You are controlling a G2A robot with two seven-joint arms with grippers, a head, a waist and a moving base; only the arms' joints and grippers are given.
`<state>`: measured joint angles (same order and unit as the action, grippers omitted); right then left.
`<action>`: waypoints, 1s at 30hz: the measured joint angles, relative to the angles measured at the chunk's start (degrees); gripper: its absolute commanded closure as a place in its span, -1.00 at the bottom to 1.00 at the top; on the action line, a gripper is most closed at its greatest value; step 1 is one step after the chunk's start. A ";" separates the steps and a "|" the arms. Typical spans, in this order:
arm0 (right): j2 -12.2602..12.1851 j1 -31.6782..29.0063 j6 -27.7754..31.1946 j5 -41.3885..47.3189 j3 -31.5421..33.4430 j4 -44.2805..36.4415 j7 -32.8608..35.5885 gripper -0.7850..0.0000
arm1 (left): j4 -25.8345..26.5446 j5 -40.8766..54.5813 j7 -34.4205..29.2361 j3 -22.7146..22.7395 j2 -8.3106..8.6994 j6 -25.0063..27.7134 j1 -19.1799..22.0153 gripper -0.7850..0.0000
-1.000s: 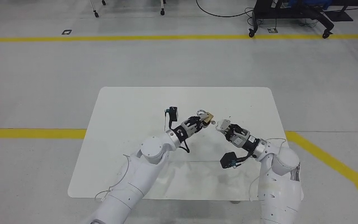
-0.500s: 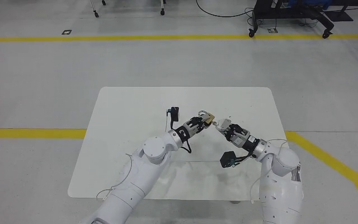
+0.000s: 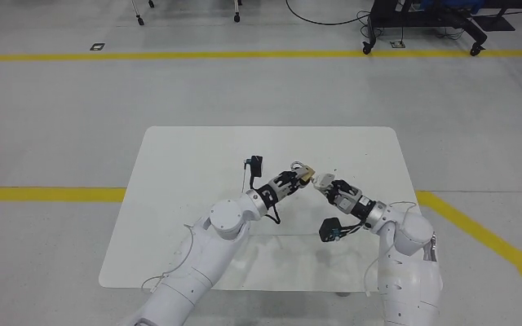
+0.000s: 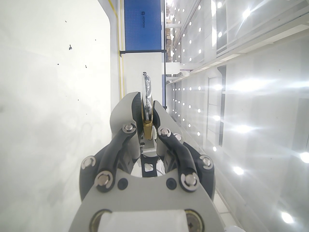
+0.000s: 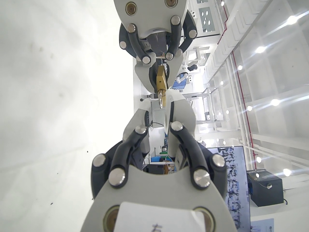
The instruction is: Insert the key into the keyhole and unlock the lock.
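Nearest the robot, on the keyhole side of the small brass padlock [image 5: 161, 79]: the right gripper [image 5: 160, 108], white-fingered with black linkages. Draws its fingers in to a narrow gap on the head of the small flat silver key [image 5: 160, 99], with one fingertip [image 5: 177, 101] right against the key's edge. Holds the key end-on to the padlock's bottom face, hard up to the keyhole; cannot tell how far the blade sits inside, or whether it has entered at all. Next out, the padlock itself, raised clear above the white round-cornered table [image 3: 188, 163] and touching nothing but the key and the fingers around it. Lies tilted over, keyhole end turned towards the right gripper and the opposite end turned away from it. Carries a curved silver shackle [image 4: 146, 90] on that far end, seen edge-on from the left wrist, so cannot tell whether latched or sprung. Beyond the padlock, on its shackle side: the left gripper [image 4: 144, 107], of the same white and black build, facing the right gripper head-on with the padlock between the two. Clamps the brass body flat between its two dark pads [image 4: 135, 112], fingers almost together, and leaves the shackle sticking out past the fingertips. Farthest off, beneath the padlock: the bare white tabletop, marked with a few small dark specks.
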<state>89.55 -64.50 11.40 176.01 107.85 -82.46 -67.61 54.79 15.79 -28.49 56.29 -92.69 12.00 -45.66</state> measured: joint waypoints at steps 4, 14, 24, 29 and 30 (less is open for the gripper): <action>-0.04 0.42 0.61 0.00 -0.09 0.74 -0.06 1.00 | -0.04 -0.27 -0.12 0.07 -0.02 0.48 -0.08 1.00; 0.70 2.45 7.27 -0.01 2.74 3.11 -6.19 1.00 | -0.25 -3.27 -0.08 0.05 0.11 3.60 -0.14 1.00; 1.45 4.82 14.73 0.00 5.76 6.85 -10.60 1.00 | 0.20 -4.98 -0.89 0.04 0.23 6.05 -0.46 1.00; 1.48 5.07 15.05 -0.01 5.81 7.33 -10.23 1.00 | 0.10 -6.78 -0.63 -0.23 0.27 7.27 -0.52 1.00; 1.51 5.15 15.06 -0.01 5.79 7.59 -10.22 1.00 | 0.11 -7.00 -0.57 -0.27 0.27 7.57 -0.57 1.00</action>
<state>91.06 -59.35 26.46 176.00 113.64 -74.87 -77.83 54.90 8.79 -29.06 56.02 -92.42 19.56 -46.24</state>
